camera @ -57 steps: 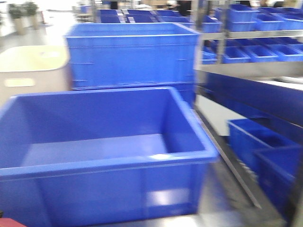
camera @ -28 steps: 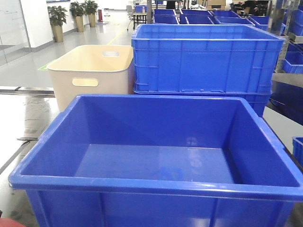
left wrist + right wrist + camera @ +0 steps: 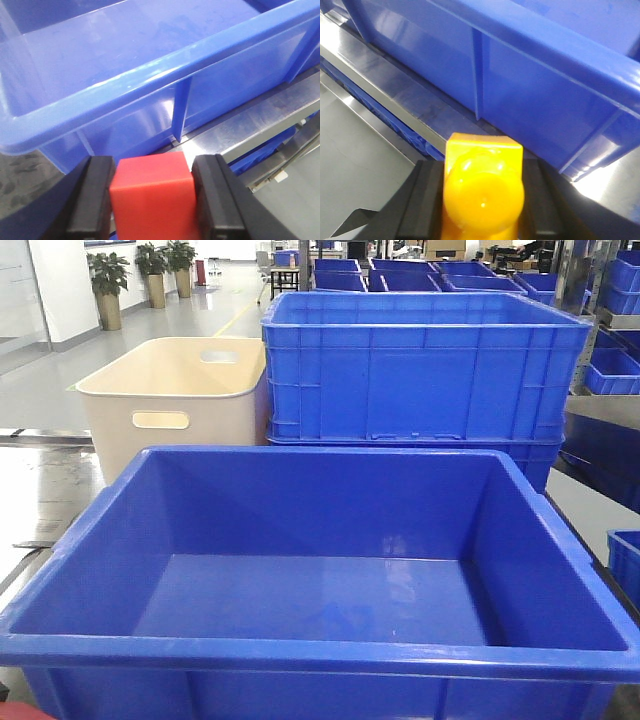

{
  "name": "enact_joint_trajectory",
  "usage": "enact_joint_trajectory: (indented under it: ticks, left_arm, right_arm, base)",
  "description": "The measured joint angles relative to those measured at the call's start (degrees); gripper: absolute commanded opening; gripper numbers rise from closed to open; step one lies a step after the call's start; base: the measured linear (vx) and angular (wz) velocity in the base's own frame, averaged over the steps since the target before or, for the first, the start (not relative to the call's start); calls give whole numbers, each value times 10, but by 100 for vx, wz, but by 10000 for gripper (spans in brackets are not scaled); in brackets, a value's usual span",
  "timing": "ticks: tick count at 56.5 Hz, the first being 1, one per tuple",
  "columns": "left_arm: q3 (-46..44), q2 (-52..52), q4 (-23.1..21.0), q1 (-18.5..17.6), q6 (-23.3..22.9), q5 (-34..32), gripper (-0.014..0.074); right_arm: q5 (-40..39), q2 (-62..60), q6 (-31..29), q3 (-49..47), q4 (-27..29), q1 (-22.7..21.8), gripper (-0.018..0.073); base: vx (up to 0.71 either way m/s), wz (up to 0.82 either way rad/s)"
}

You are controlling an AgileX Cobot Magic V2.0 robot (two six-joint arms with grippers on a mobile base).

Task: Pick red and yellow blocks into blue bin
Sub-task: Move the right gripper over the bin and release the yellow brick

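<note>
The wide blue bin [image 3: 300,640] with sloping walls and a rolled rim fills the front view; its inside holds nothing. My left gripper [image 3: 152,200] is shut on the red block [image 3: 150,195] just outside the bin's near wall [image 3: 150,105], below its rim. My right gripper [image 3: 482,200] is shut on the yellow block [image 3: 482,190], a round stud facing the camera, beside the bin's outer wall [image 3: 530,85]. A sliver of red [image 3: 25,712] shows at the front view's bottom left corner. Neither gripper's fingers show in the front view.
A taller straight-walled blue crate [image 3: 420,365] stands behind the bin, with a cream tub [image 3: 170,390] with handle cut-outs to its left. The bin rests on a metal table [image 3: 260,120]. Shelves of blue bins [image 3: 610,370] stand to the right.
The front view has swung from the right-hand shelves to face the blue bin squarely, and came a little closer in the last half second. The bin now fills more of the frame.
</note>
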Motion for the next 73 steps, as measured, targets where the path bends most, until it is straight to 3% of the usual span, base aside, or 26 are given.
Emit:
enact_joint_trajectory:
  ticks: [55, 58, 59, 73]
  left_arm:
    - [0, -1, 0, 0, 0, 0, 234]
    - [0, -1, 0, 0, 0, 0, 234]
    - [0, -1, 0, 0, 0, 0, 234]
    - [0, -1, 0, 0, 0, 0, 234]
  right_arm:
    - [1, 0, 7, -6, 7, 0, 297]
    - [3, 0, 11, -19, 12, 0, 297]
    - [19, 23, 15, -128, 23, 0, 297]
    - [22, 158, 50, -287, -15, 0, 297]
  base:
    - [0, 0]
    - [0, 0]
    - [0, 0]
    - [0, 0]
